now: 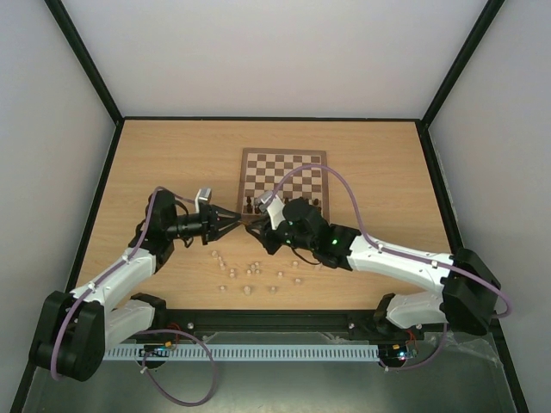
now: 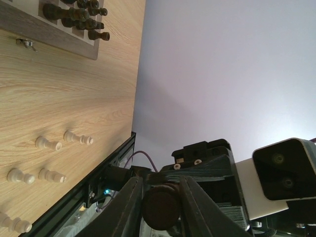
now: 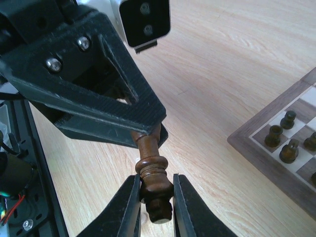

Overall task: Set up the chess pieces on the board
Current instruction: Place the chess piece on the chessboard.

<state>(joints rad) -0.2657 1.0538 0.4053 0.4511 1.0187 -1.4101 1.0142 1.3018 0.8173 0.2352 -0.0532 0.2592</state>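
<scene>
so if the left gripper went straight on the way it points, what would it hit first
The right gripper, probably: it sits tip to tip with the left gripper, both closed on one dark chess piece between them.

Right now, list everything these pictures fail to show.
Top view: the dark brown turned wooden chess piece is lost between left hand and right hand.
Right wrist view: its far end is buried in the left hand.
Top view: pale wooden chess pieces on the table, too small to identify.
Top view: right arm covers the checkered wooden board's near edge.
</scene>
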